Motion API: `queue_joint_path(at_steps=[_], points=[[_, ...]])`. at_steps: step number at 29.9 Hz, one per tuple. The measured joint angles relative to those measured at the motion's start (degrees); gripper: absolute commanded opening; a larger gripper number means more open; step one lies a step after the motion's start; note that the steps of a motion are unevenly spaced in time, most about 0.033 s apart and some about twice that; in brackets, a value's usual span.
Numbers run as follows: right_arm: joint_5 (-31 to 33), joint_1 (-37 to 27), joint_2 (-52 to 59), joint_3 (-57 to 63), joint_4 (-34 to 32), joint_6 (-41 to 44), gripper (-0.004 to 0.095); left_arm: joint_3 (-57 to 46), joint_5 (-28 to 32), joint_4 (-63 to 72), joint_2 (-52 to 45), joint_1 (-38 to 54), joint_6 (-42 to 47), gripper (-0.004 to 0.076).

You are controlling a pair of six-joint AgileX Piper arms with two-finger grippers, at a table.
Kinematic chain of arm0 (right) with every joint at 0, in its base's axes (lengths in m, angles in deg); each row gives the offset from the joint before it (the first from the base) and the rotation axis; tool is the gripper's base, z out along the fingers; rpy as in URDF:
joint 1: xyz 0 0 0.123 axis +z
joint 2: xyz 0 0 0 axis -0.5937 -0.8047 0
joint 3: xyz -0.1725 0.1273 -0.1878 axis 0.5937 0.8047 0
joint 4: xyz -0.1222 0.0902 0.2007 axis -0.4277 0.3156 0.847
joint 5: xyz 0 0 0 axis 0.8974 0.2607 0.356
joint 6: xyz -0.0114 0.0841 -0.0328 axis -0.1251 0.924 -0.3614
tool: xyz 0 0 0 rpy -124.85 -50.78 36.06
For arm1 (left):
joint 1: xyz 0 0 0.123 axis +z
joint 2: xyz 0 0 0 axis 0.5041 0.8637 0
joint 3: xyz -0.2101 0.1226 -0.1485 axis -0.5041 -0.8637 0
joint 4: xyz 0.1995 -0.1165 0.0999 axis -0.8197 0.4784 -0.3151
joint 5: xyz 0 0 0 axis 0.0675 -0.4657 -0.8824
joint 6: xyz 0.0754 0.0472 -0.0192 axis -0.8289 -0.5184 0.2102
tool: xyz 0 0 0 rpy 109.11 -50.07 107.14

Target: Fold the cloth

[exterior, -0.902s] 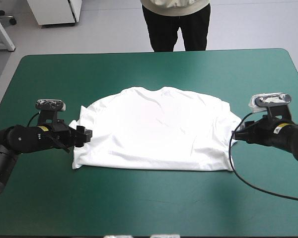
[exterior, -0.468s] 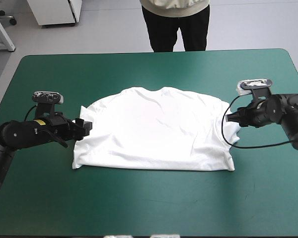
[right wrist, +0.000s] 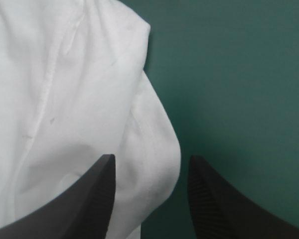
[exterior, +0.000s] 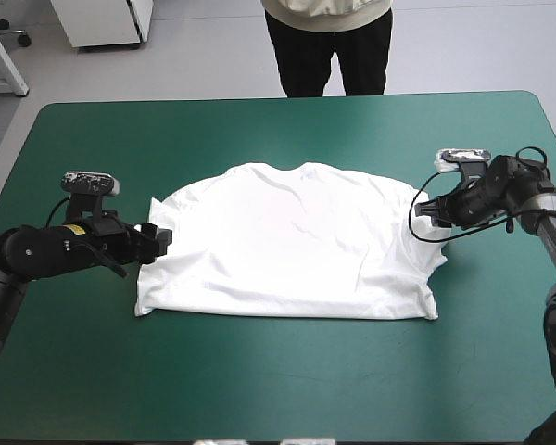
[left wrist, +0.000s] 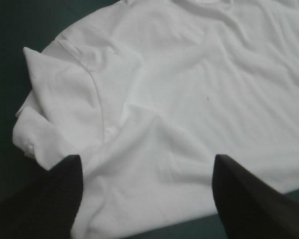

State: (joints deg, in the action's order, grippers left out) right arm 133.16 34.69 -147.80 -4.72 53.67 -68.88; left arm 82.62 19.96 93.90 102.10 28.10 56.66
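One T-shirt [exterior: 287, 241] on teal-green cover [exterior: 259, 130], left gripper [exterior: 158, 243], right gripper [exterior: 425, 212] flanking

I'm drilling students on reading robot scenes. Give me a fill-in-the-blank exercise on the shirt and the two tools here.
1. The ____ T-shirt lies spread flat on the teal-green cover.
2. The left tool is ____, its fingers apart over the T-shirt.
3. The right tool grips ____; the T-shirt's edge lies between its open fingers.
Missing: white; open; nothing.
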Motion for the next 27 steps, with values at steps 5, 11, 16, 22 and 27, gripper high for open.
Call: queue_joint_path(at_steps=[5, 11, 16, 22, 27], points=[[0.8, 0.0, -4.34, -0.13, 0.64, -1.04, 0.0362, 0.0, -0.06, -0.51, 0.0, 0.0, 0.0, 0.0528], [1.11, -0.12, -5.07, -0.26, 0.67, -2.42, -0.0011, 0.0, -0.74, -0.89, 0.0, 0.0, 0.0, 0.0528], [1.11, -0.12, -5.17, -0.26, 1.01, -2.83, -0.0013, 0.0, -0.86, -0.89, 0.0, 0.0, 0.0, 0.0528], [-0.77, -0.12, -1.79, -0.26, 1.19, -2.83, -0.0013, 0.0, -1.14, -1.06, 0.0, 0.0, 0.0, 0.0528], [0.62, 0.61, 3.71, -0.26, 4.9, -5.58, -0.0013, 0.0, -1.32, -1.86, 0.0, 0.0, 0.0, 0.0528]])
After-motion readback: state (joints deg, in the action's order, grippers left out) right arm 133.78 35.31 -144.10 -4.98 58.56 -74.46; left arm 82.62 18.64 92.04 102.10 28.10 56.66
